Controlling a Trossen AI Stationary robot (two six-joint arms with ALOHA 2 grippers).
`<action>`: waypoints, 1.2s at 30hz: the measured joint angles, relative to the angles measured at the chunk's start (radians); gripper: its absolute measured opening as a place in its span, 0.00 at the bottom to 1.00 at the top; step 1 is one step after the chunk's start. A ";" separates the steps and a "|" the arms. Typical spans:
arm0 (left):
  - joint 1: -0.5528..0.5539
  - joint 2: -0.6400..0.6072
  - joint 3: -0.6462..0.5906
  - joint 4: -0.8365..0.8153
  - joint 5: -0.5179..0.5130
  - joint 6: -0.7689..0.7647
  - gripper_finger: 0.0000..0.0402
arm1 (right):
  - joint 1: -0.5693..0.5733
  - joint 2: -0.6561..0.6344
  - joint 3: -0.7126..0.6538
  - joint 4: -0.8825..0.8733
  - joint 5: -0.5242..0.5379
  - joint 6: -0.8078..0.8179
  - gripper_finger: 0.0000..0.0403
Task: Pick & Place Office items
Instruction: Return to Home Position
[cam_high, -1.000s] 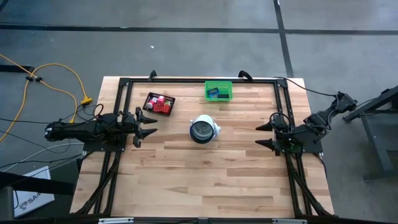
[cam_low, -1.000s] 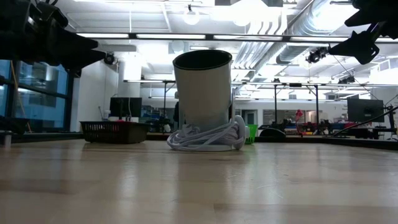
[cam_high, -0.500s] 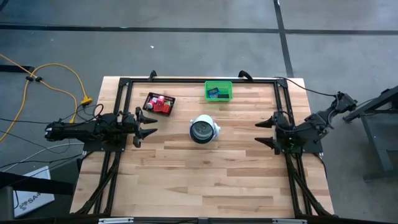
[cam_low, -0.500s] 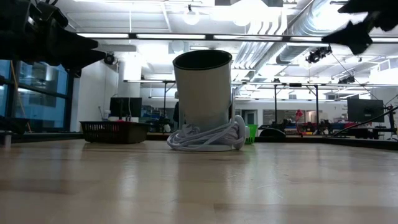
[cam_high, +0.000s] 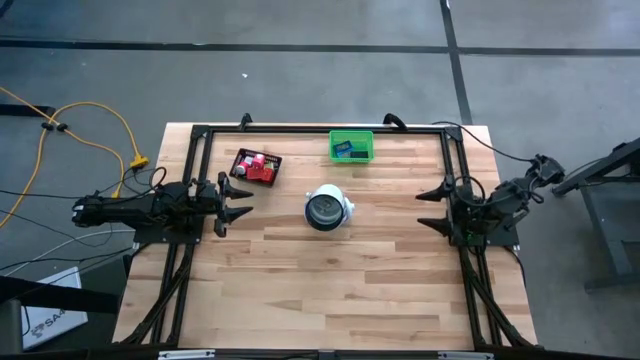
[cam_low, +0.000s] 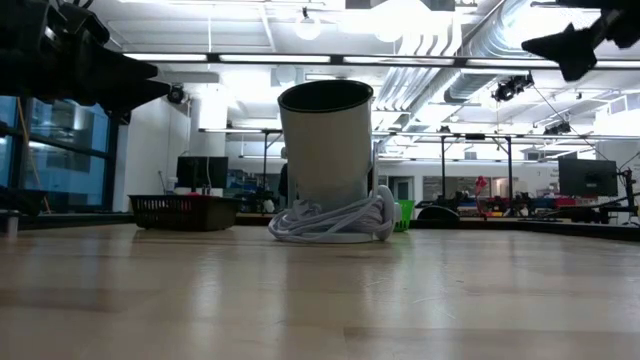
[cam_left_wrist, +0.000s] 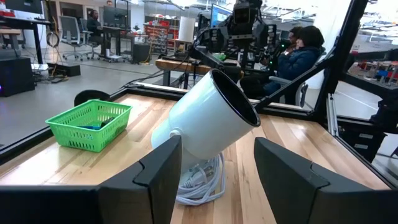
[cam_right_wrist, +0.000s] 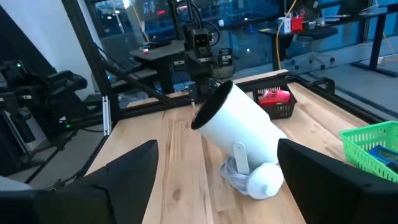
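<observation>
Left gripper (cam_high: 238, 207) at the left edge of the table (cam_high: 330, 285), right gripper (cam_high: 427, 210) at its right edge; the left part open, the right open, both empty; a careless inward swing might clip the lamp (cam_high: 327, 208).

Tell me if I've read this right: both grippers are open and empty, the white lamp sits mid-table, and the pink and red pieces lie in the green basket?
Not quite. The pink and red pieces lie in the black mesh tray, not the green basket, which holds blue and teal pieces. The high view shows this. The rest is as you say.
</observation>
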 joint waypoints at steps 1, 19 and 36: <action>0.000 0.000 0.000 0.000 0.000 0.000 0.49 | 0.000 -0.022 -0.020 0.009 0.000 -0.001 0.79; 0.000 0.000 0.000 0.001 0.000 0.000 0.49 | 0.000 -0.162 -0.151 0.049 -0.001 -0.052 0.79; 0.000 0.000 0.000 0.001 0.000 0.000 0.49 | 0.000 -0.162 -0.293 0.298 -0.083 -0.108 0.79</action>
